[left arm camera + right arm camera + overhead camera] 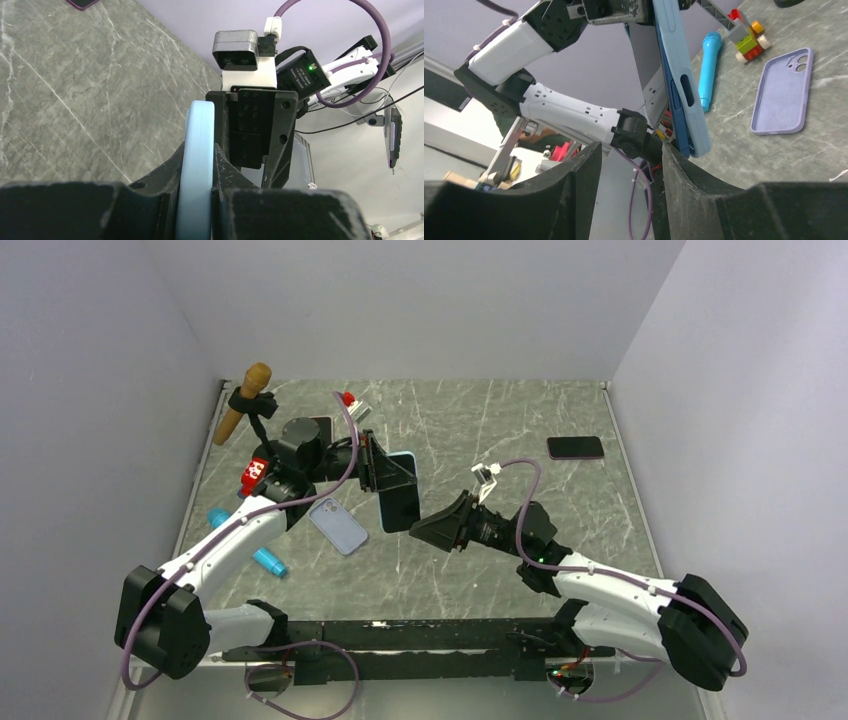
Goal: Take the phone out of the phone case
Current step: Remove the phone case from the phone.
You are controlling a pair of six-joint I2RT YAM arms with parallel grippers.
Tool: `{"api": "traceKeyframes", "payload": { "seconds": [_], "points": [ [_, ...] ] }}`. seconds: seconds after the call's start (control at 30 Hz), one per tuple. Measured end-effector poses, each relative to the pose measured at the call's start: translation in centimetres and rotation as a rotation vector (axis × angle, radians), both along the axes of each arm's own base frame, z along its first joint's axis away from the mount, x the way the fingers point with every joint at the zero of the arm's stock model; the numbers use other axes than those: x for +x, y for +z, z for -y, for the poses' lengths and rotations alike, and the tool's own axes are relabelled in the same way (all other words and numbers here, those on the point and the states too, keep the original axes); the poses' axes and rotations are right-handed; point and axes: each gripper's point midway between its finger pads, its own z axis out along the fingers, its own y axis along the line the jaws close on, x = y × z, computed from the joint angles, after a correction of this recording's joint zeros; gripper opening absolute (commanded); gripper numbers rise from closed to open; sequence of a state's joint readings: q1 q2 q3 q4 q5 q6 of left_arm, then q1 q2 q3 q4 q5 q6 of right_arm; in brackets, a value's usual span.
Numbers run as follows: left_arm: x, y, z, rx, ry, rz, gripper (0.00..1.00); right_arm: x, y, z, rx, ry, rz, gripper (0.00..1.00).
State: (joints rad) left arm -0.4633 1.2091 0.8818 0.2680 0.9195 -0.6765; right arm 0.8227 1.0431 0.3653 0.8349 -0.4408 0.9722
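The phone in its light-blue phone case [400, 502] is held roughly flat above the table, and my left gripper [375, 465] is shut on it. Seen edge-on in the left wrist view, the case [197, 150] is clamped between the left gripper's [197, 185] black fingers. In the right wrist view the case [684, 75] shows the phone's dark blue edge [672, 112] along its left side. My right gripper [631, 150] sits just under the case's lower corner, open, with nothing between its jaws. The corner rests at the tip of its right finger [684, 175].
An empty lavender case [338, 526] lies on the table below the left arm. A dark phone [575, 447] lies at the back right. A blue toy microphone [709, 65], a toy car [749, 40] and a wooden-handled tool [243, 400] are at the left side.
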Motion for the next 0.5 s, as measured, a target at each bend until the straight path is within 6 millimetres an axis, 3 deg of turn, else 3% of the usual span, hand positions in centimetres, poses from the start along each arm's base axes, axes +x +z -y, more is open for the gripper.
{"api": "traceKeyframes", "payload": {
  "seconds": [0.33, 0.5],
  "points": [
    [-0.2, 0.1, 0.1, -0.014, -0.01, -0.001, 0.0, 0.8, 1.2, 1.9, -0.014, -0.125, 0.041, 0.5],
    [-0.3, 0.5, 0.1, -0.025, -0.018, 0.011, 0.0, 1.0, 0.2, 1.9, -0.053, -0.134, 0.035, 0.45]
  ]
}}
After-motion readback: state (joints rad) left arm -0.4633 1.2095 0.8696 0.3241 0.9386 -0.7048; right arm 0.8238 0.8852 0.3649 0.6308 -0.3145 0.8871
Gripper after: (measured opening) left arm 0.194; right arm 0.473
